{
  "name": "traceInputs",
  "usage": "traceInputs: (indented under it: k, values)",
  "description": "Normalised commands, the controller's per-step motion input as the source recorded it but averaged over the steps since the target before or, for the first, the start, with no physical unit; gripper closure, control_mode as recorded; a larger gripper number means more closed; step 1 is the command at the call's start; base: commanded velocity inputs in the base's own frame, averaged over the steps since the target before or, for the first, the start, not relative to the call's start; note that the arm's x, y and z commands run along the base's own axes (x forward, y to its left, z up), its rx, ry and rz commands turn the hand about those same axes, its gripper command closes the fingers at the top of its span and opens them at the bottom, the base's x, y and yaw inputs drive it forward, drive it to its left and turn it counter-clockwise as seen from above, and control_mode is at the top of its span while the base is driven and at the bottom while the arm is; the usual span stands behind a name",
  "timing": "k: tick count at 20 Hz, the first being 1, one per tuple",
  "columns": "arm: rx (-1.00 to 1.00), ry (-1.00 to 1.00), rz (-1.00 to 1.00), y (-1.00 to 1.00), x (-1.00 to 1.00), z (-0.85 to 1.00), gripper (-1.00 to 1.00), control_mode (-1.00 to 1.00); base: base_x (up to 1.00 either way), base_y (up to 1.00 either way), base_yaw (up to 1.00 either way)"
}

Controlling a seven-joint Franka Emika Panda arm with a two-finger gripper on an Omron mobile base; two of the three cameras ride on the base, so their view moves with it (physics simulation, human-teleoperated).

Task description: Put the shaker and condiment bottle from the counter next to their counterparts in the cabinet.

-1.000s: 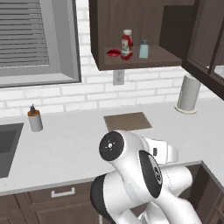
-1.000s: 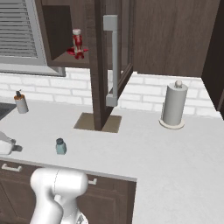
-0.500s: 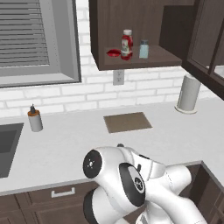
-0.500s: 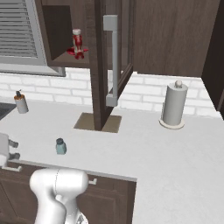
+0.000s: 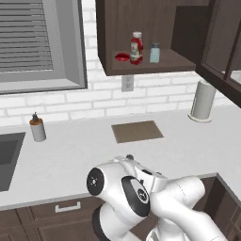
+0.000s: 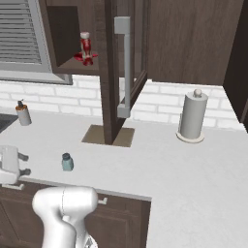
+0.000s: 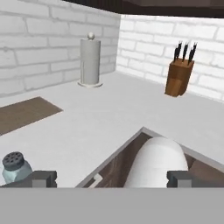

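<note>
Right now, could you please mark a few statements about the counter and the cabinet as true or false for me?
1. The condiment bottle stands on the cabinet shelf. True.
2. The shaker on the counter lies tipped on its side. False: it stands upright near the counter's front edge.
3. The pincer is open and holds nothing. True.
4. The paper towel roll sits on the brown mat. False: it stands apart from the mat, further right by the brick wall.
5. A pale blue shaker stands on the shelf beside the bottle. True.
6. The pump dispenser is inside the cabinet. False: it stands on the counter under the window.
</note>
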Motion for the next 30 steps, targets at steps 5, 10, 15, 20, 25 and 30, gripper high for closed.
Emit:
traceInputs:
  k: [5,10,15,20,25,30]
  values:
    - [0.0,0.0,0.0,0.0,0.02,-0.31,-1.0,-1.0,0.0,0.0,0.0]
    - [0.0,0.0,0.0,0.0,0.42,-0.15,-1.0,-1.0,0.0,0.0,0.0]
    - [-0.02,0.0,-0.06,0.0,0.55,-0.09,-1.0,-1.0,0.0,0.0,0.0]
    - [-0.03,0.0,-0.09,0.01,0.21,-0.13,-1.0,-1.0,0.0,0.0,0.0]
    - [-0.01,0.0,0.0,0.1,0.22,-0.22,-1.0,-1.0,0.0,0.0,0.0]
    - [0.0,-0.02,0.0,0.02,0.33,-0.18,-1.0,-1.0,0.0,0.0,0.0]
